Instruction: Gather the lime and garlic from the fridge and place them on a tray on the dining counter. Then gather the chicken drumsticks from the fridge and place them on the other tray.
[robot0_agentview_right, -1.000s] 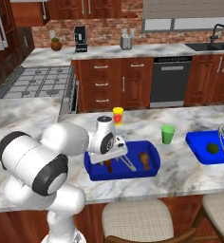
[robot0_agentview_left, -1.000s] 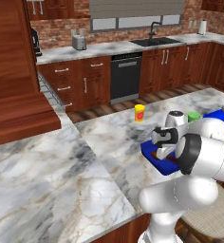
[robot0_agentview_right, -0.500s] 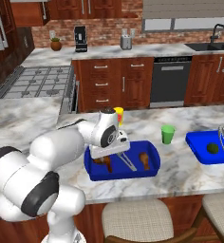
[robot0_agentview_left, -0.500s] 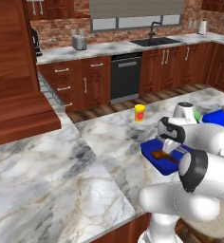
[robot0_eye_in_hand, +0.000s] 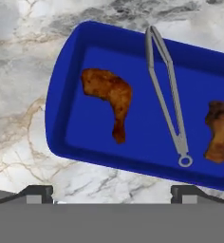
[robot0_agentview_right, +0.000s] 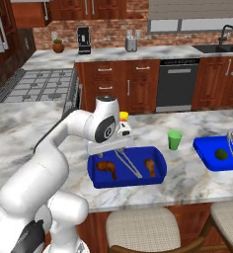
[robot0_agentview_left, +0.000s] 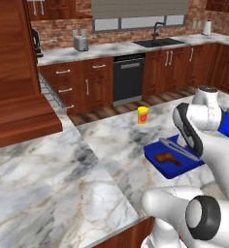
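The hand [robot0_eye_in_hand: 112, 192] hangs open above the near blue tray [robot0_eye_in_hand: 66, 85] on the marble bench [robot0_agentview_right: 187, 178], gripping nothing; two chicken drumsticks [robot0_eye_in_hand: 109, 99] lie in it either side of grey tongs [robot0_eye_in_hand: 166, 95]; the lime [robot0_agentview_right: 220, 154] sits in the other blue tray to the right

Below the hand, a deep blue tray [robot0_eye_in_hand: 66, 95] holds two reddish-brown chicken drumsticks [robot0_eye_in_hand: 109, 97] and grey metal tongs [robot0_eye_in_hand: 167, 95] on the white-grey, brown-veined dining counter [robot0_eye_in_hand: 19, 137], with a light green cup [robot0_agentview_right: 174, 140] and what looks like a dark green lime [robot0_agentview_right: 220, 154] beyond.
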Available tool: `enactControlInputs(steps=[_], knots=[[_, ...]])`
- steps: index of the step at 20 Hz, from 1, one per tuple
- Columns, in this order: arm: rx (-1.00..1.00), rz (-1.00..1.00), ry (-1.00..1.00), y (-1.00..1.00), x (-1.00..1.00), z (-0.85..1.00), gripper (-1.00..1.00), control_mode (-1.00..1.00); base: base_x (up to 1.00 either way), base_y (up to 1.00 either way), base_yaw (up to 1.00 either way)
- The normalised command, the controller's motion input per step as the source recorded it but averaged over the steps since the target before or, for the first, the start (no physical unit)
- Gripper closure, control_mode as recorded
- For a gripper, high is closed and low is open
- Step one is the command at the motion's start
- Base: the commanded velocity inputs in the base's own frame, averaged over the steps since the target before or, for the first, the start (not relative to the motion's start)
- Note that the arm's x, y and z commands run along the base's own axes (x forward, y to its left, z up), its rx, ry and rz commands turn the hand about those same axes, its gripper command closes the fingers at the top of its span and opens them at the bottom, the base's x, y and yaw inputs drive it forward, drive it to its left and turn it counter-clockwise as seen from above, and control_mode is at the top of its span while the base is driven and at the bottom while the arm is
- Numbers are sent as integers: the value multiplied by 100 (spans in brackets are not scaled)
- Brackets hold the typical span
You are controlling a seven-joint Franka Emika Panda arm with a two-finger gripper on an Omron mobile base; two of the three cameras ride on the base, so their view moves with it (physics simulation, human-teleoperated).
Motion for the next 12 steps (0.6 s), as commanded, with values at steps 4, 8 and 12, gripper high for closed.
enactControlInputs(steps=[4,8,12], knots=[[2,0,-1,0,-65,100,-100,-100,0,0,0],[2,0,-8,0,-77,100,-100,-100,0,0,0],[1,0,-15,0,-80,100,-100,-100,0,0,0]])
